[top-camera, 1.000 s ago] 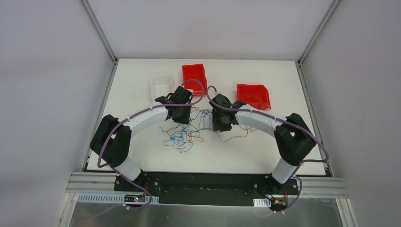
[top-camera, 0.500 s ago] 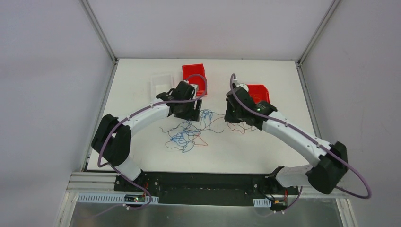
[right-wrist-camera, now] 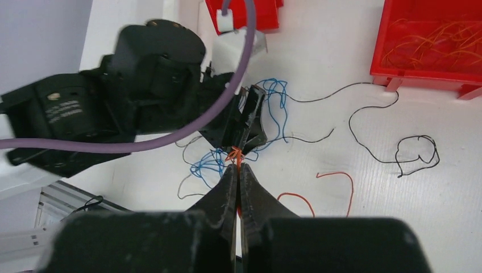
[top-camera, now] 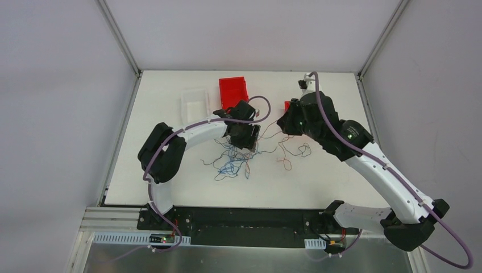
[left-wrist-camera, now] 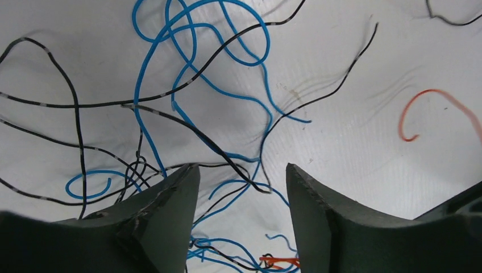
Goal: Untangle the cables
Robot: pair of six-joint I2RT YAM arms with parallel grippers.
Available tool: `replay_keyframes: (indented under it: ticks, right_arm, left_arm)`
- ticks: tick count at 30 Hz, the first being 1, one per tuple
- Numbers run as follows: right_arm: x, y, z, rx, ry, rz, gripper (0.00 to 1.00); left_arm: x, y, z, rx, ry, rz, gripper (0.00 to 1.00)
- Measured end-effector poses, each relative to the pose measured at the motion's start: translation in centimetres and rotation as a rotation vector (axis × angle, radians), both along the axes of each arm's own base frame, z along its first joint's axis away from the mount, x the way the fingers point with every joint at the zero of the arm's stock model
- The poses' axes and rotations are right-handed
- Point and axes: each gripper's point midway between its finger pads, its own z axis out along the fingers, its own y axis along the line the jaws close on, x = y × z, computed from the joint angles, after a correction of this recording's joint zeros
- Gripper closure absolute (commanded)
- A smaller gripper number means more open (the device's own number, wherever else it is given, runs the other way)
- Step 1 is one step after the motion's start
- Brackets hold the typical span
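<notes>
The cables (top-camera: 232, 160) are a loose tangle of thin blue, black and orange wires on the white table. In the left wrist view blue and black strands (left-wrist-camera: 187, 96) curl under my left gripper (left-wrist-camera: 243, 176), which is open and low over the tangle, with strands passing between its jaws. It is at the tangle's far edge in the top view (top-camera: 245, 136). My right gripper (right-wrist-camera: 237, 166) is shut on an orange wire (right-wrist-camera: 234, 153) that runs down to the knot by the left gripper. In the top view it hangs raised to the right (top-camera: 282, 124).
A red bin (right-wrist-camera: 435, 40) holding orange wires stands at the back right, another red bin (top-camera: 233, 91) and a clear tray (top-camera: 194, 102) at the back. A loose black wire (right-wrist-camera: 418, 153) and red strands (right-wrist-camera: 341, 182) lie right of the tangle.
My right arm has risen and swung back and to the right, pulling a wire. My left gripper and the tangle have shifted to the right.
</notes>
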Motion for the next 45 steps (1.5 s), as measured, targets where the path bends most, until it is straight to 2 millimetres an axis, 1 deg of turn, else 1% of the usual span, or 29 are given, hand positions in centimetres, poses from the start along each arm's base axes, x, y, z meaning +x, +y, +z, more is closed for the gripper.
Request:
replay_keyframes:
  ticks: [1,3,5,8,10,11,13,16,18,21,23,25,30,34,36,39,42,45]
  right_arm:
    - [0.0,-0.1,0.4,-0.001,-0.008,-0.001,1.00]
    - [0.1,-0.4,1.8,0.002,-0.036,-0.007,1.00]
    - [0.4,-0.9,3.5,0.004,-0.073,-0.021,1.00]
    - [0.9,-2.3,6.7,0.002,-0.151,-0.071,1.00]
    - [1.4,-4.1,9.6,-0.001,-0.223,-0.138,1.00]
    - [1.7,-5.0,10.8,0.000,-0.253,-0.171,1.00]
    - [2.2,-7.3,13.4,-0.003,-0.319,-0.260,1.00]
    - [2.9,-11.2,15.5,-0.032,-0.376,-0.399,1.00]
    - [3.2,-13.7,15.9,-0.067,-0.388,-0.486,1.00]
    - [3.8,-16.8,15.7,-0.127,-0.376,-0.592,1.00]
    - [4.3,-18.3,15.7,-0.155,-0.368,-0.644,1.00]
    - [4.8,-19.3,15.9,-0.173,-0.367,-0.682,1.00]
    - [5.8,-20.7,16.8,-0.197,-0.371,-0.740,1.00]
    - [6.4,-22.7,17.6,-0.210,-0.373,-0.807,1.00]
    - [7.1,-23.0,18.0,-0.207,-0.375,-0.817,1.00]
    - [8.7,-22.2,17.7,-0.203,-0.359,-0.780,1.00]
    - [10.6,-21.3,16.7,-0.213,-0.325,-0.740,1.00]
    - [13.1,-20.6,15.0,-0.231,-0.272,-0.712,1.00]
  left_arm:
    - [-0.2,0.0,-0.5,0.004,0.018,0.000,0.52]
    - [-0.4,0.0,-1.2,0.012,0.039,0.003,0.65]
    - [-0.8,0.2,-1.9,0.022,0.059,0.008,0.73]
    - [-1.6,1.0,-3.2,0.048,0.087,0.011,0.86]
    - [-2.3,1.8,-4.0,0.073,0.106,0.017,0.95]
    - [-2.4,1.9,-4.1,0.073,0.105,0.018,0.96]
    - [-2.5,2.4,-4.1,0.082,0.090,0.022,0.99]
    - [-2.9,3.5,-4.1,0.109,0.073,0.036,1.00]
    - [-3.0,4.2,-4.1,0.127,0.062,0.044,1.00]
    - [-3.2,5.7,-4.1,0.159,0.051,0.063,1.00]
    - [-3.1,6.6,-4.1,0.184,0.041,0.073,1.00]
    - [-3.0,7.4,-4.1,0.205,0.032,0.083,1.00]
    - [-2.8,9.2,-4.1,0.262,0.014,0.115,1.00]
    - [-2.7,10.4,-4.1,0.293,0.005,0.138,1.00]
    - [-2.6,10.7,-4.1,0.305,0.003,0.146,1.00]
    - [-2.7,11.0,-3.8,0.309,0.004,0.148,0.95]
    - [-2.7,11.0,-3.2,0.300,-0.007,0.147,0.89]
    - [-2.6,10.8,-2.2,0.281,-0.026,0.146,0.81]
